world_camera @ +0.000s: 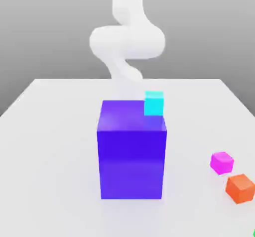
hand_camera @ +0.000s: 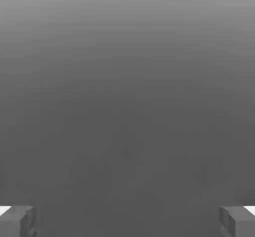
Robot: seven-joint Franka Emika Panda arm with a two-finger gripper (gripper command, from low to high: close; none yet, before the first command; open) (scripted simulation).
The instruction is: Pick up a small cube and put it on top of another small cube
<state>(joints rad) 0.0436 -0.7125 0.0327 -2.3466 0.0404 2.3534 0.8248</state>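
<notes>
Small cube (world_camera: 221,162) was glossy magenta-pink, sitting on the white worktop (world_camera: 50,146) near the exterior view's right edge, just beside an orange cube (world_camera: 240,188), well apart from the hand. Ext. view also had a big blue-purple block (world_camera: 131,156) w/ a cyan cube (world_camera: 154,103) on its top. Hand view gave the hand (hand_camera: 127,221): fingers (hand_camera: 17,221) spread wide, nothing between them, plain grey beyond.

No writing, label, brand, number or sign is showing anywhere that can be read.
</notes>
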